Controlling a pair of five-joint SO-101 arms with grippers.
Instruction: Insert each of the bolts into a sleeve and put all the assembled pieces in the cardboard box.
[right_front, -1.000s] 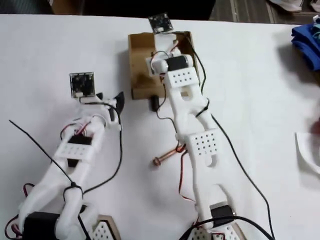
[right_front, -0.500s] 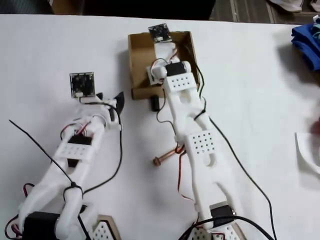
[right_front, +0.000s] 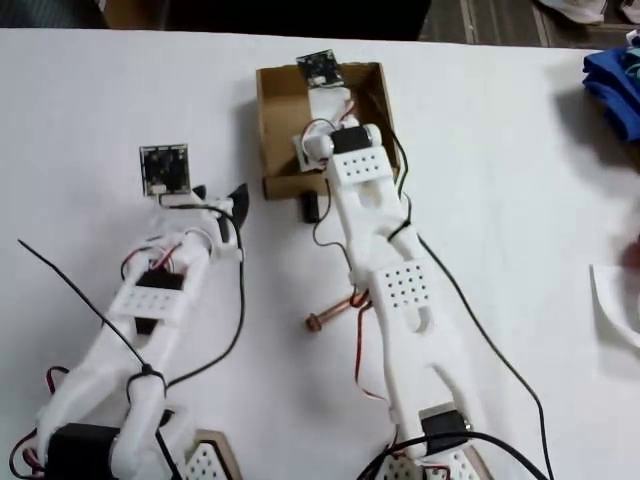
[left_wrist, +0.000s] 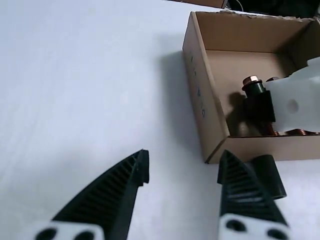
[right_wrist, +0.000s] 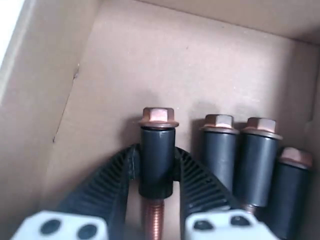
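Since a sec ago the right arm's wrist has drawn back a bit and sunk lower into the cardboard box (right_front: 275, 140); the left arm hasn't budged. Right gripper (right_wrist: 156, 155) has its fingers clamped on a sleeve (right_wrist: 156, 172) w/ a bolt (right_wrist: 158, 116) through it, held flat, threaded end poking out toward the box's near wall, approx over the box floor. Three assembled pieces (right_wrist: 259, 160) lie flat in a row just beside it. Left gripper (left_wrist: 183, 156) hangs over the table (right_front: 120, 90), fingers spread wide, nothing in them, close beside the box. One loose bolt (right_front: 335, 312) lies on the table partly under the right arm, and a loose sleeve (right_front: 310, 207) sits against the box's near wall, so the job isn't done. Risks, I'd say: letting go too high could roll the piece into its neighbours; opening the fingers wide could nudge the nearest one; pulling out crooked could catch the box wall or snag the arm's wire on the rim and drag the box. Room: bare box floor on the side away from the row, tight on the other; plenty of open table around the box.
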